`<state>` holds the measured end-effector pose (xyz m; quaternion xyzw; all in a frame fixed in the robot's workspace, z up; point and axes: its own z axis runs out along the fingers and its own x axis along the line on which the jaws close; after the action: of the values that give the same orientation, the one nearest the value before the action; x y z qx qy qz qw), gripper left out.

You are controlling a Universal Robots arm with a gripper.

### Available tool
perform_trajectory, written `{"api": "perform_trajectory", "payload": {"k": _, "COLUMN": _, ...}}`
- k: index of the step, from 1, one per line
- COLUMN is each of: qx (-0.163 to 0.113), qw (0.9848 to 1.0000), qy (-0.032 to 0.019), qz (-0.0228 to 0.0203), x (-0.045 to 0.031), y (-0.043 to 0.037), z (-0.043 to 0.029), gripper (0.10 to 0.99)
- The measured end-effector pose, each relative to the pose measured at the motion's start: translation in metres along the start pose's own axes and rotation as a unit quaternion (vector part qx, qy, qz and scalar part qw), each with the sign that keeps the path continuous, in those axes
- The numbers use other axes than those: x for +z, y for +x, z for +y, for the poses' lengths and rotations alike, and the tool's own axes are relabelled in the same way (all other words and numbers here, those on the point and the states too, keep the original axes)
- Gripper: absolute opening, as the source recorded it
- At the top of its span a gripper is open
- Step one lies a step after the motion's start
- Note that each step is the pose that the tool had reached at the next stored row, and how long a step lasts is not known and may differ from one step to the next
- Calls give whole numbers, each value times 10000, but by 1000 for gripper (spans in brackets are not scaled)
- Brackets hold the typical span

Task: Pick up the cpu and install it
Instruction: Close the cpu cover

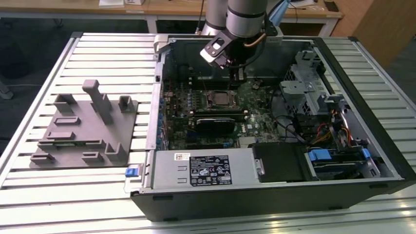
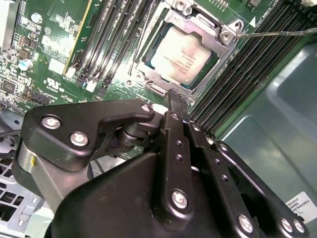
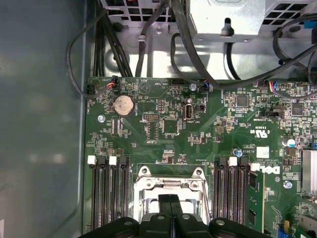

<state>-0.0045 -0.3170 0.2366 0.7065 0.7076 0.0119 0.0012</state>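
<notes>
Lying in socket (image 2: 199, 23), cpu (image 2: 183, 54) just beyond closed end effector (image 2: 177, 97).

Robotics lab/workshop: open PC case (image 1: 260, 202) on slatted alu bench (image 1: 91, 195), wooden desks (image 1: 182, 9) behind.

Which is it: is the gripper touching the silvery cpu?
Apart. In the second wrist view the cpu lies in its socket, whole top showing; the shut gripper ends short of it, socket frame between them.
</notes>
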Motion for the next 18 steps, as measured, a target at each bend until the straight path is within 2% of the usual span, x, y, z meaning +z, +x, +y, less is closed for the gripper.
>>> {"api": "perform_trajectory", "payload": {"k": 5, "qx": 1, "qw": 10000, "qy": 1, "qz": -1, "x": 20, "y": -4, "z": -3, "gripper": 106}}
{"api": "perform_trajectory", "payload": {"k": 9, "qx": 1, "qw": 10000, "qy": 1, "qz": -1, "x": 23, "y": -4, "z": -44, "gripper": 106}}
{"api": "perform_trajectory", "payload": {"k": 18, "qx": 1, "qw": 10000, "qy": 10, "qz": -1, "x": 62, "y": -11, "z": -75, "gripper": 106}}
